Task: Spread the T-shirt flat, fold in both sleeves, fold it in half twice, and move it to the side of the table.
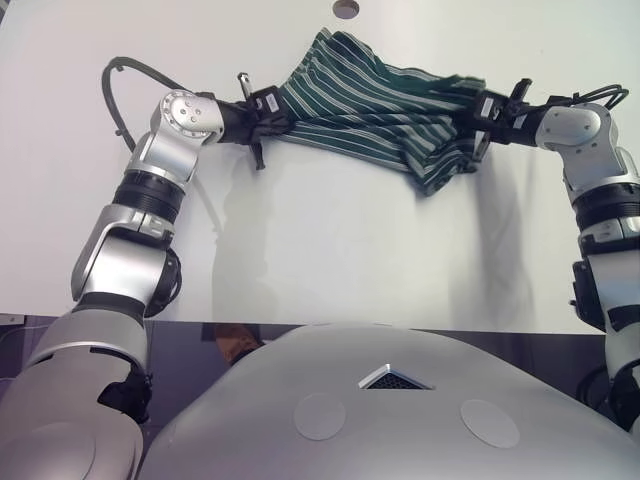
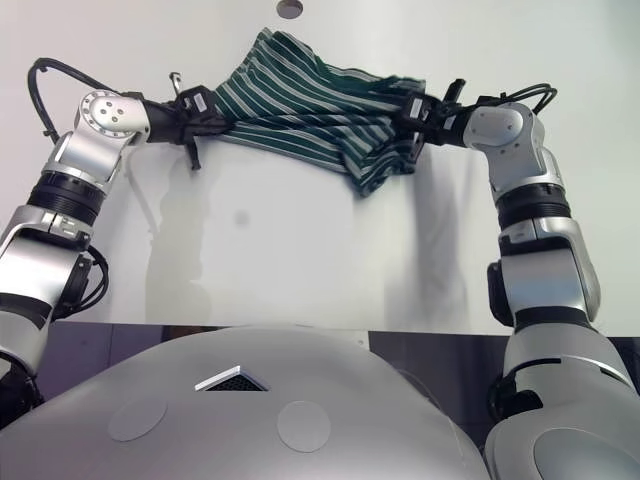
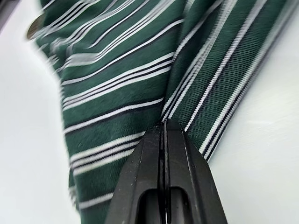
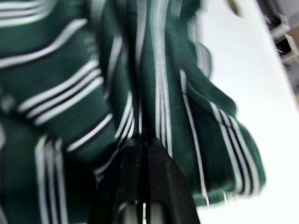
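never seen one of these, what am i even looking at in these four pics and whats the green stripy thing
This is a humanoid robot with two metal arms, each ending in a two-fingered pincer. The two wide pictures come from a stereo camera in its head, looking down over its arms at a white table. The two close-ups come from a camera on each wrist, looking along that arm's own pincer.

The green thing with white stripes is a T-shirt, bunched up and not yet spread flat. The left pincer is shut on one end of it and the right pincer on the other, so the cloth stretches between them, with a fold hanging down near the right one. A small round grey spot sits at the table's far edge.
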`<state>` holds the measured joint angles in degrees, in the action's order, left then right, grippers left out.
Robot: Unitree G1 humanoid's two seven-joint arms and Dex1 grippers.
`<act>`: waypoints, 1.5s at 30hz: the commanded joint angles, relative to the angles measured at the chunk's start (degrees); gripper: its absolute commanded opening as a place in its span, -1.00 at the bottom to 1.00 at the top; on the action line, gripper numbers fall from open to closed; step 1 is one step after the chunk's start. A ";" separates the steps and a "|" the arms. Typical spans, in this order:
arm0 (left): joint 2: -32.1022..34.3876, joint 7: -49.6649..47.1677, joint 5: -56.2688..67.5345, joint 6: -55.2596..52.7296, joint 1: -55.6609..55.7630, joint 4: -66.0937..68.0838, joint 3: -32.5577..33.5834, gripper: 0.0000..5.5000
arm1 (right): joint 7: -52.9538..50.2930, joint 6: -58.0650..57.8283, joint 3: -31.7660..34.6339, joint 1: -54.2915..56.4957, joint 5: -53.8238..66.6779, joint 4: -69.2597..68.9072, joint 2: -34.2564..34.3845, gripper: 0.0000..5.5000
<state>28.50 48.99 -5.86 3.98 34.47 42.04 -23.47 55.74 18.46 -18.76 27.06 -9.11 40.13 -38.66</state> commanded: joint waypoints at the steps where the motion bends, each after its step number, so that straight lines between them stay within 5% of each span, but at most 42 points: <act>1: -2.96 -4.43 -4.92 0.66 3.75 13.60 -0.58 -1.00 | 18.54 -16.03 -4.80 -13.03 9.31 -22.12 -4.31 -0.98; 5: -11.74 -10.61 -7.29 4.18 15.67 24.72 -0.84 -1.00 | 16.45 -30.10 -3.55 -14.95 16.10 -37.57 -1.94 -0.98; 12: -7.14 0.85 3.90 4.08 11.69 14.44 10.79 -1.00 | 9.69 -49.46 14.75 -13.24 36.87 -44.83 1.72 -0.98; 16: -3.05 14.34 25.60 -26.70 -7.65 -31.19 10.11 -1.00 | -1.59 -47.68 15.84 -3.81 31.71 -28.57 8.27 -0.98; 18: -0.41 15.61 28.89 -34.08 -13.15 -42.92 6.90 -1.00 | -4.83 -45.16 15.09 -2.40 28.78 -23.54 9.81 -0.98; 24: 1.01 11.28 33.34 -54.36 -19.50 -44.82 8.05 -1.00 | -8.31 -35.38 10.69 -3.52 19.72 -14.62 10.39 -0.98; 30: 12.83 14.70 21.94 -43.42 -26.45 -45.26 -1.31 -1.00 | -2.22 -26.60 4.10 -12.52 12.70 -20.79 6.26 -0.98; 35: 17.78 18.84 29.02 -38.47 -27.63 -45.66 10.31 -1.00 | -3.89 -27.35 12.57 -17.84 20.01 -34.38 4.93 -0.98; 40: 20.97 17.93 29.12 -37.18 -30.47 -48.39 16.03 -0.72 | 2.64 -16.83 14.16 -27.82 16.85 -46.59 -5.15 -0.69; 45: 20.95 10.85 11.47 -13.11 -33.97 -46.65 10.50 -0.46 | 3.27 4.39 9.45 -32.24 2.89 -39.96 -12.83 -0.40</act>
<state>50.80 63.64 12.08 -19.18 1.40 -5.51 -10.70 59.46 16.11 -7.73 -4.93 -1.46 -3.57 -48.87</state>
